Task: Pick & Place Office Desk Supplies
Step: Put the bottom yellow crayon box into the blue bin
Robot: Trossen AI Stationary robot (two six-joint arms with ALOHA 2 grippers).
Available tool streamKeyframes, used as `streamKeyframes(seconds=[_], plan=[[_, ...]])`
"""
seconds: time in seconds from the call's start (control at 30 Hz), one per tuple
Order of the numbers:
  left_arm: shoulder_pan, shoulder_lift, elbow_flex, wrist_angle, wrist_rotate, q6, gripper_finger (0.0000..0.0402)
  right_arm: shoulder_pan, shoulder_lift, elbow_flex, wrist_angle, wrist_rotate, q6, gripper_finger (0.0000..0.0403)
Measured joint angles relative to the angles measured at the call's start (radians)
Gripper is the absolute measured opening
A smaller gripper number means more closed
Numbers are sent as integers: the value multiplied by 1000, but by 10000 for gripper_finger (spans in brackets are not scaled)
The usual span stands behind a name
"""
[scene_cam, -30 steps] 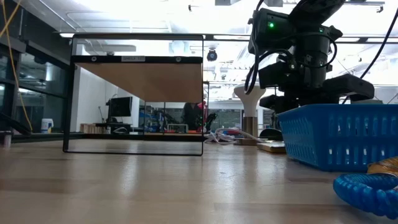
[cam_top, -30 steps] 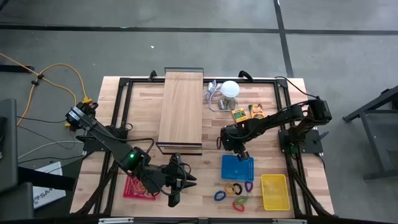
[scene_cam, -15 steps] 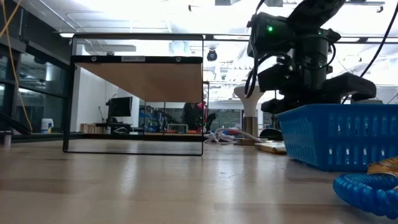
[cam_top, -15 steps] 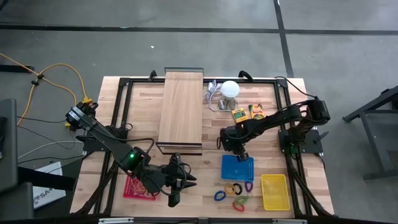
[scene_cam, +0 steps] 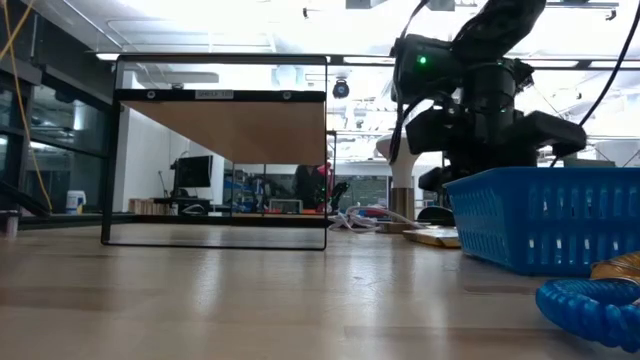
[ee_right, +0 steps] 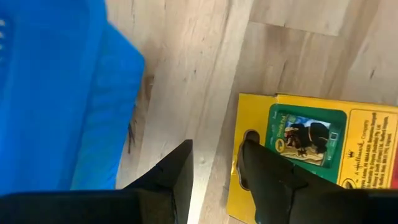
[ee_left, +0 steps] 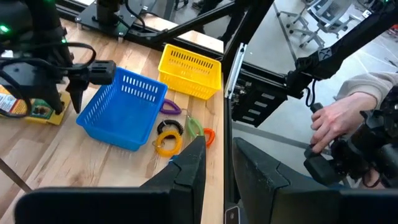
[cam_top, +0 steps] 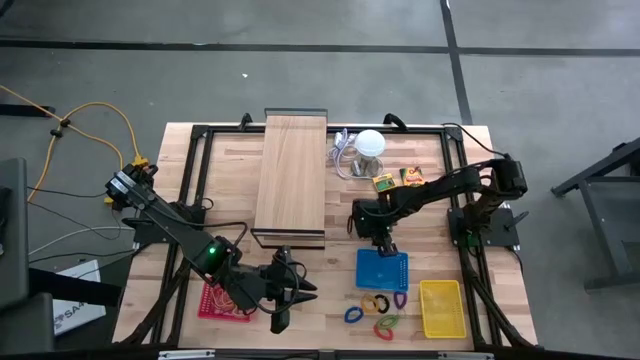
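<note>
My right gripper (cam_top: 384,243) hangs open, pointing steeply down over the bare wood just beyond the far edge of the blue basket (cam_top: 382,268). A yellow printed pack (ee_right: 311,143) lies flat on the table, with nothing between my fingers (ee_right: 214,158). Two such packs (cam_top: 385,183) (cam_top: 412,177) lie near the white ball. Coloured loop clips (cam_top: 375,305) rest on the table in front of the basket. My left gripper (cam_top: 280,318) waits open near the table's front edge, touching nothing.
A yellow basket (cam_top: 441,307) stands at the front right and a red one (cam_top: 222,298) lies under my left arm. A long wooden board on a black frame (cam_top: 291,175) fills the middle. A person's hand (ee_left: 329,124) shows beyond the table's front edge.
My right gripper has rolled a little about its wrist while staying over the far edge of the blue basket. Its fingers keep the same gap.
</note>
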Motion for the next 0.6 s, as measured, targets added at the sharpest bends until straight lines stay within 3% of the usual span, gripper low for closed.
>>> streamKeyframes(seconds=[0.27, 0.47, 0.6], plan=[[0, 0, 0, 0, 0, 0, 77, -42, 1, 0, 12, -81, 35, 129], [0, 0, 0, 0, 0, 0, 77, -40, 1, 0, 14, 33, 38, 129], [0, 0, 0, 0, 0, 0, 77, -40, 1, 0, 11, 30, 39, 129]])
